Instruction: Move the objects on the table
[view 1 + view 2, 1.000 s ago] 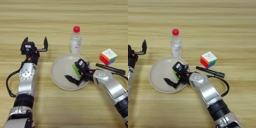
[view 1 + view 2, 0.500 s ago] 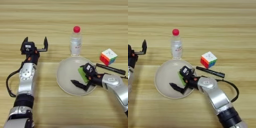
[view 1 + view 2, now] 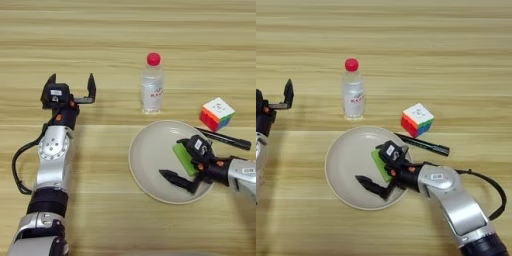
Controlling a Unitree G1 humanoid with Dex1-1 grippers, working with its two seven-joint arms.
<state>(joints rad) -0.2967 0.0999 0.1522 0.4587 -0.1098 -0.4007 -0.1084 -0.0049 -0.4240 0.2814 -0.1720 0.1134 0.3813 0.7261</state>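
Observation:
A round cream plate (image 3: 149, 152) lies right of centre on the table (image 3: 125, 30). A green block (image 3: 183, 158) rests on its right half. My right gripper (image 3: 176, 161) reaches in over the plate's right rim. Its black fingers are spread open, one beyond the block and one on the near side. A clear bottle with a red cap (image 3: 152, 85) stands upright just beyond the plate. The puzzle cube (image 3: 217, 114) sits to the plate's far right. My left gripper (image 3: 71, 86) is open and idle at the left, holding nothing.
A black pen (image 3: 226, 140) lies between the cube and the plate's right rim, close to my right forearm. A black cable loops beside my left arm (image 3: 17, 170).
The plate, with the green block on it, has slid right and toward me together with my right gripper. Bottle, cube, pen and left arm have stayed put.

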